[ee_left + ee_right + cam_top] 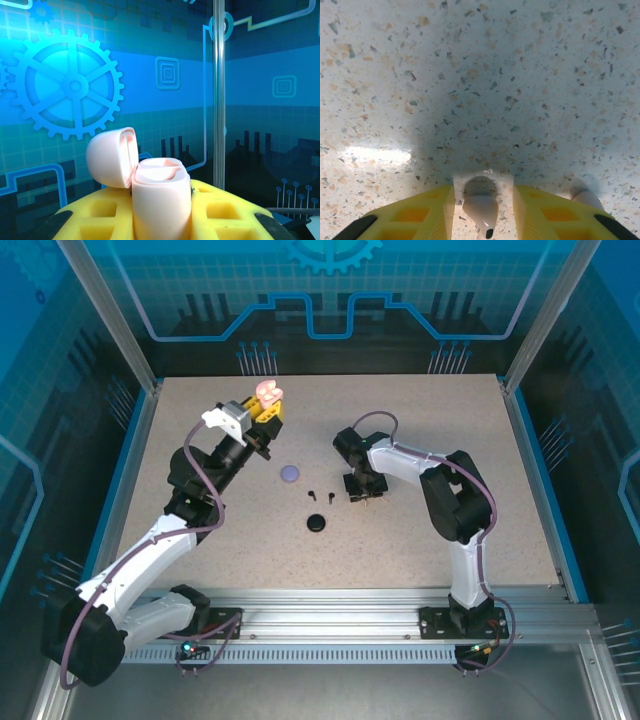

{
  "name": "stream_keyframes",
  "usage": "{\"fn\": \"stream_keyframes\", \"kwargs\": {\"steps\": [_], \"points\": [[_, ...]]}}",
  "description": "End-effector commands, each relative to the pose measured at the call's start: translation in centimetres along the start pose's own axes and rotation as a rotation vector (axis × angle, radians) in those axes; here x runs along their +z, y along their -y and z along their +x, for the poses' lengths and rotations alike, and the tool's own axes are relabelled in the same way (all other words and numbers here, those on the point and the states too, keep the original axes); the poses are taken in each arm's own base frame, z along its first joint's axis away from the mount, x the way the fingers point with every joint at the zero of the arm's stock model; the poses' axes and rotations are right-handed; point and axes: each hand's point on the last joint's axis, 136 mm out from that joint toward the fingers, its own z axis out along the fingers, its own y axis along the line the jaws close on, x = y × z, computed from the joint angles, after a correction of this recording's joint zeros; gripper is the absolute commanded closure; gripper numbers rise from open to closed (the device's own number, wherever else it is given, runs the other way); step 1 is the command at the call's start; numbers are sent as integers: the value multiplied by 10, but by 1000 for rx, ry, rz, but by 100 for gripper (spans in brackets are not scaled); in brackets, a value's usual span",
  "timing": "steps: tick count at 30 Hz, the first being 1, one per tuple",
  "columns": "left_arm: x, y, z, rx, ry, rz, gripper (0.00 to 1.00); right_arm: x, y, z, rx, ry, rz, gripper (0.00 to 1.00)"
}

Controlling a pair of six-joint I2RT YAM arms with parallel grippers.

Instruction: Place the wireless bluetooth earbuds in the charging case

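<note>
My left gripper (264, 413) is raised over the back left of the table and is shut on a pale pink charging case (269, 392). In the left wrist view the case (161, 195) stands upright between the yellow fingers (98, 216), lid hinged open to the left, sockets empty. My right gripper (361, 492) points down at the table centre. Its jaws are open, one on each side of a pale pink earbud (481, 209) lying on the table, with a gap on both sides. A second pale earbud (587, 198) lies just right of the right finger (555, 214). Two black earbuds (312, 491) (326, 497) lie left of it.
A closed lavender case (290, 473) sits on the speckled table (450, 430) between the arms. A black case (317, 523) lies nearer the front. Blue walls and metal posts (218, 95) surround the table.
</note>
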Motion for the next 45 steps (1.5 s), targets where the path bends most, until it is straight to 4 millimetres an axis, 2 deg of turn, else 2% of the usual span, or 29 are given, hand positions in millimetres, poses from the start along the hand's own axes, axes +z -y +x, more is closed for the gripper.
{"fn": "stream_keyframes", "kwargs": {"steps": [1, 7, 15, 19, 24, 27, 31, 35, 45], "points": [[3, 6, -24, -3, 64, 26, 100, 2, -1, 5, -4, -19, 22, 64], [3, 6, -22, -4, 61, 26, 100, 5, -1, 6, -8, -28, 22, 69], [4, 6, -23, -10, 60, 28, 100, 3, -1, 10, -3, -27, 12, 71], [4, 6, -23, -12, 61, 30, 100, 0, -1, 11, -5, -20, 5, 81], [4, 6, -22, -24, 57, 31, 100, -11, -1, 9, 0, 7, -8, 84], [4, 7, -23, -30, 59, 40, 100, -27, -1, 4, 10, 46, -25, 84], [3, 11, -24, -35, 61, 59, 100, -60, -2, -4, 25, 123, -67, 85], [2, 16, -25, -39, 64, 88, 100, -108, -5, -15, 43, 229, -138, 86], [-2, 31, -21, -32, 54, 151, 100, -278, -7, -48, 38, 601, -346, 86]]}}
